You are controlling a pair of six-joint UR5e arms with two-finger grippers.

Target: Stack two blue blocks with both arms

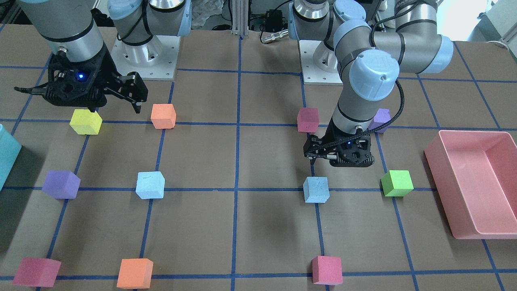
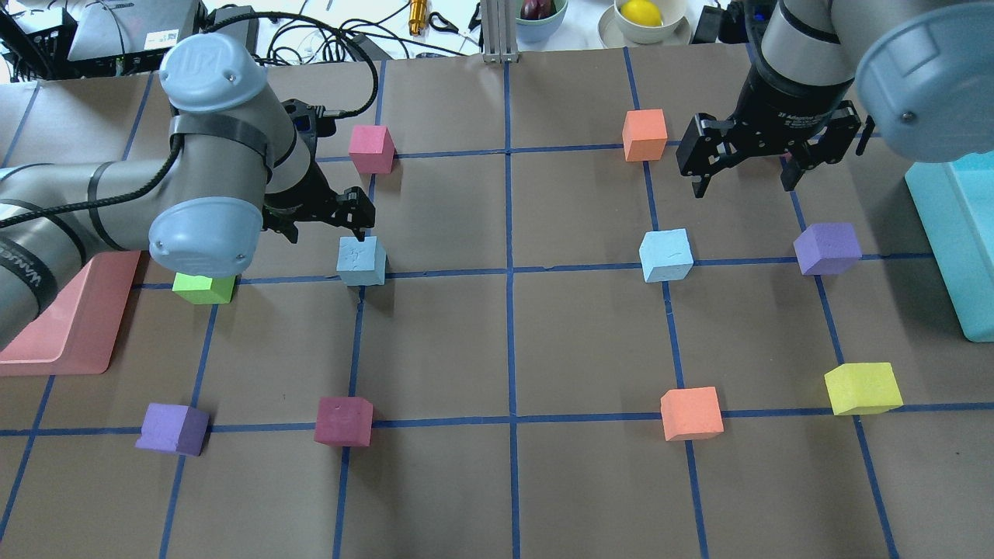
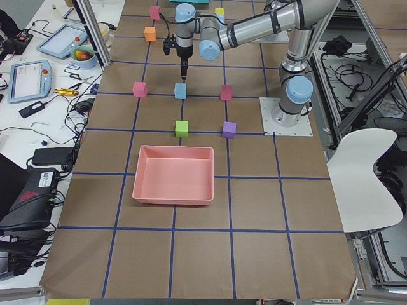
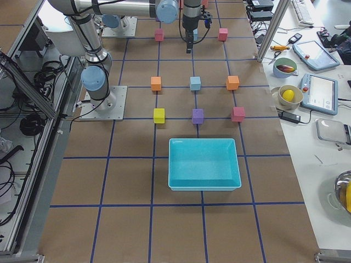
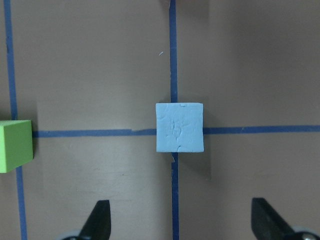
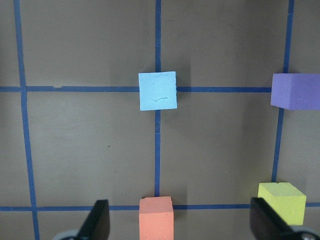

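Left tool — blue block below

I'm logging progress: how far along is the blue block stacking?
Nothing is stacked yet: one blue block and the other blue block sit apart on the table. In hand: the left gripper, fingers open, hovers by the first; the right gripper is open, empty. Left: grasping, lifting, stacking.

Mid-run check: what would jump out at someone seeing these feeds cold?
Coloured foam cubes sit on the blue tape crossings, with one blue block on the left arm's side and the other blue block on the right's, far apart. The left gripper hangs open close by its block; the right gripper is open too, farther from its own. A pink bin and a teal bin flank the table.
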